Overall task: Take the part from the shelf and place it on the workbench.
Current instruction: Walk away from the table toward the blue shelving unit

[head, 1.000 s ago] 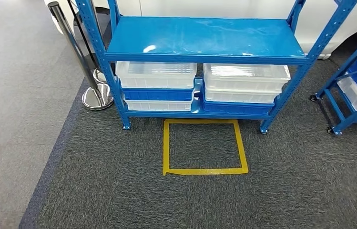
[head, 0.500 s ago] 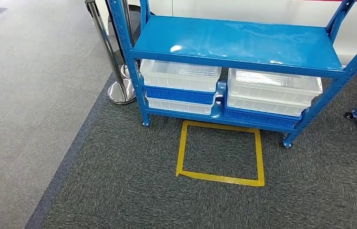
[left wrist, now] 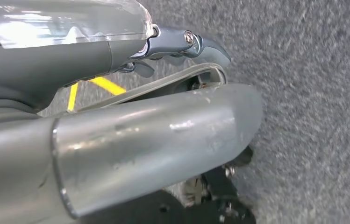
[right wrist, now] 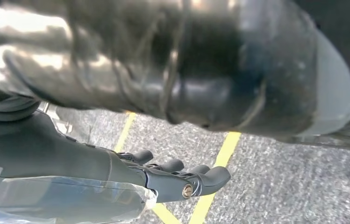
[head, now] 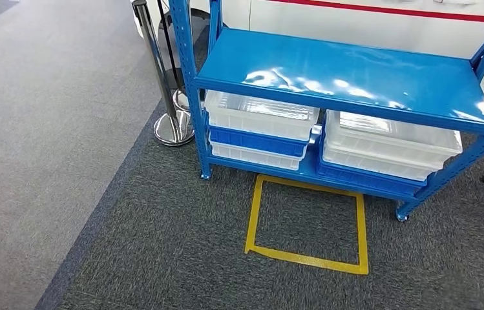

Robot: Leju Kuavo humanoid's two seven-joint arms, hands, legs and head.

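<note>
I am standing in front of the blue shelf (head: 349,77), and I do not hold any part yet. I cannot see the part I must take; it may lie inside one of the white bins (head: 262,113) under the blue board, but from here I cannot tell. That could go wrong: I might reach into the wrong bin, or bump my arm on the blue board, because the bins sit low and tucked under it. The silver pole (head: 161,77) stands just beside the shelf's corner, so a wide swing on that side could knock it. The yellow square (head: 307,223) on the dark carpet (head: 161,258) lies right before the shelf, and I am not standing squarely to it (the shelf looks tilted to me), so my reach could go crooked. My left hand (left wrist: 187,44) hangs down over the carpet; its fingers look curled in a little, with nothing in them that I can see, but I cannot tell how far they are closed. My right hand (right wrist: 177,179) hangs low too, fingers side by side and gently bent, holding nothing and touching nothing.
</note>
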